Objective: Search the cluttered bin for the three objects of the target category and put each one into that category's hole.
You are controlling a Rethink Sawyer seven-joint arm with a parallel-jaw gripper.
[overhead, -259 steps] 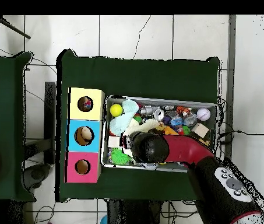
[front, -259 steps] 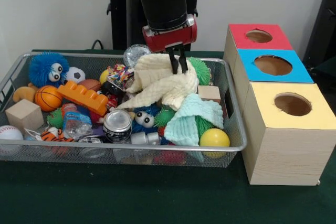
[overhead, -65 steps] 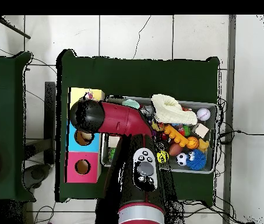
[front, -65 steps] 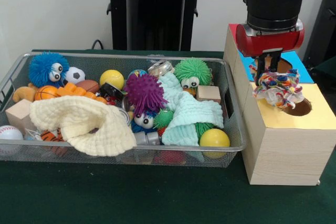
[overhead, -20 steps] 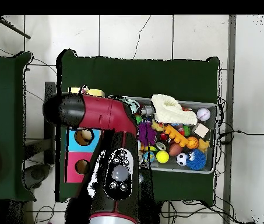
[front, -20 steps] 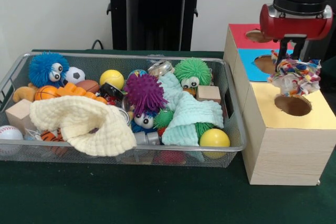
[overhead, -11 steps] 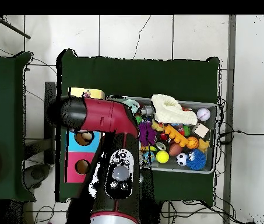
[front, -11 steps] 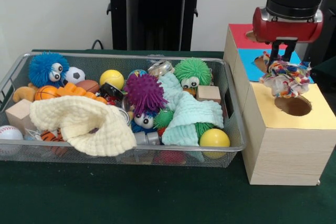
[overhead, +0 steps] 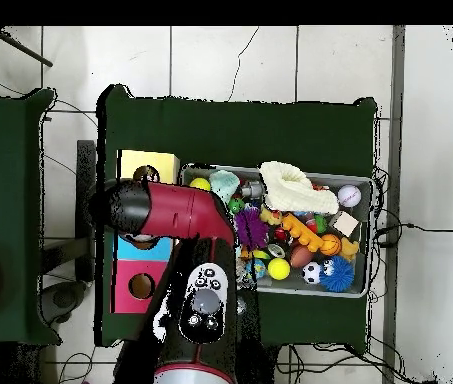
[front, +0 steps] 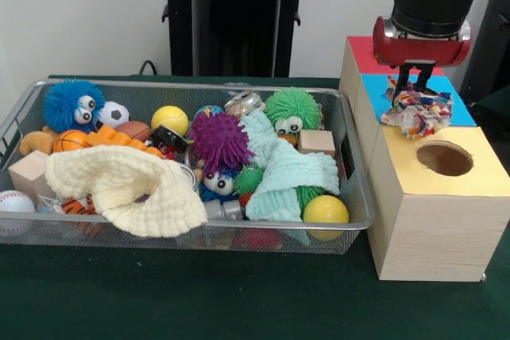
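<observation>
The wire mesh bin (front: 351,197) on the green worktop (front: 239,300) is crowded: a cream cloth (front: 119,189) at its front, spiky balls and a yellow ball (front: 325,209). Beside it, the gripper (front: 410,85) clasps a crumpled wrapper wad (front: 416,111), which hangs sideways-long above the blue box (front: 458,109), behind the yellow box's hole (front: 444,158).

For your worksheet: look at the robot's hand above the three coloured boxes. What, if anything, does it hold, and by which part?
The hand holds a crumpled, colourful wrapper wad, pinched at its top, so the rest hangs over the blue box.
</observation>
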